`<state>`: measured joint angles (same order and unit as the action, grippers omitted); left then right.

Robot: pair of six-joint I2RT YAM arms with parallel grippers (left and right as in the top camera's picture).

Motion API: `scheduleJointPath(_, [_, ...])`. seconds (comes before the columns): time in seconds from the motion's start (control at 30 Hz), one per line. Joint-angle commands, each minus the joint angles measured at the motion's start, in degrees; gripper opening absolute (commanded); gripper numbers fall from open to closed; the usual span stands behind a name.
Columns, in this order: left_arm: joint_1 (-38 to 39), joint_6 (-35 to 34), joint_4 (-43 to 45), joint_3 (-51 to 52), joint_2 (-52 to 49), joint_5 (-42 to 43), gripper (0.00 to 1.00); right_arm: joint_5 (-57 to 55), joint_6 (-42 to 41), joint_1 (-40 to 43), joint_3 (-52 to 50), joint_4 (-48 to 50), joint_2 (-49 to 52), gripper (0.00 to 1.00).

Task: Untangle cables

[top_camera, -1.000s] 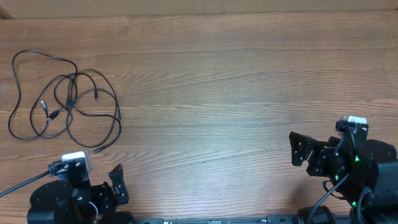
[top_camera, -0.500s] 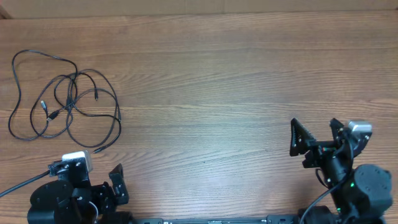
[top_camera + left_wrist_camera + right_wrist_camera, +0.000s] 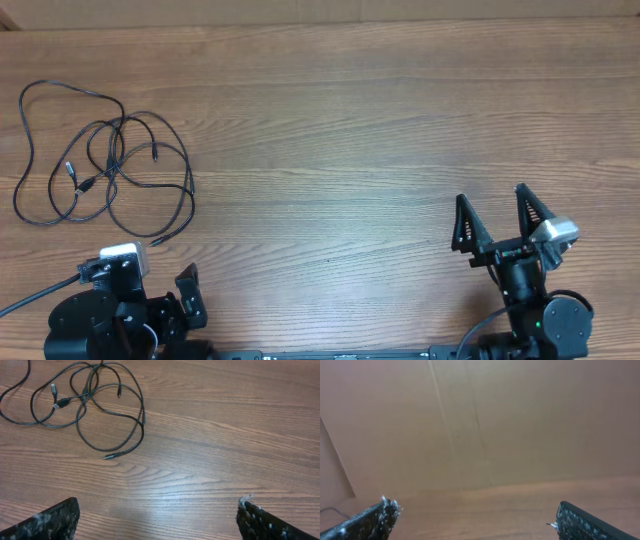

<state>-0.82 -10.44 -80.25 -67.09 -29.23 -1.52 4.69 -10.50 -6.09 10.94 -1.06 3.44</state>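
Note:
The cables (image 3: 112, 168) are thin black cords with small plug ends, lying in a loose tangle of loops at the table's left. They also show at the top left of the left wrist view (image 3: 82, 397). My left gripper (image 3: 188, 298) sits at the front left edge, just below the tangle. Its fingers (image 3: 157, 512) are spread wide, open and empty. My right gripper (image 3: 492, 210) is at the front right, far from the cables. It points toward the far edge, and its fingers (image 3: 475, 510) are open and empty.
The wooden table (image 3: 350, 140) fills the overhead view. A brown cardboard wall (image 3: 480, 420) stands behind the table's far edge. A thick black cable (image 3: 30, 292) runs to the left gripper's wrist camera.
The right gripper has swung from pointing left to pointing toward the far edge and shifted slightly left, with both fingers now spread in view. The left arm and the cables have not moved.

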Motion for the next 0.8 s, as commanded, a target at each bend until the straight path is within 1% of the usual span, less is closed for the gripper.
scheduleJointPath(0.0, [0.11,-0.50,0.07,0.20,0.46,0.68,0.99,0.33,0.15,0.04,-4.94,5.64,-1.38,1.00])
scheduleJointPath(0.13, [0.11,-0.50,0.07,0.20,0.46,0.68,1.00,0.35,0.79,0.04,-10.34,12.72,-2.84,1.00])
scheduleJointPath(0.27, [0.11,-0.50,0.07,0.20,0.46,0.68,0.99,0.52,4.63,-0.13,-10.51,10.58,-3.32,1.00])
scheduleJointPath(0.33, [0.11,-0.50,0.07,0.20,0.46,0.68,1.00,0.52,8.46,-0.13,-10.51,9.42,-3.32,1.00])
scheduleJointPath(0.53, [0.11,-0.50,0.07,0.20,0.46,0.68,0.99,3.08,9.05,-0.13,-10.49,-3.63,-3.32,1.00])
scheduleJointPath(0.77, [0.11,-0.50,0.07,0.20,0.46,0.68,0.99,3.10,9.11,-0.13,-10.49,-2.97,-3.32,1.00])
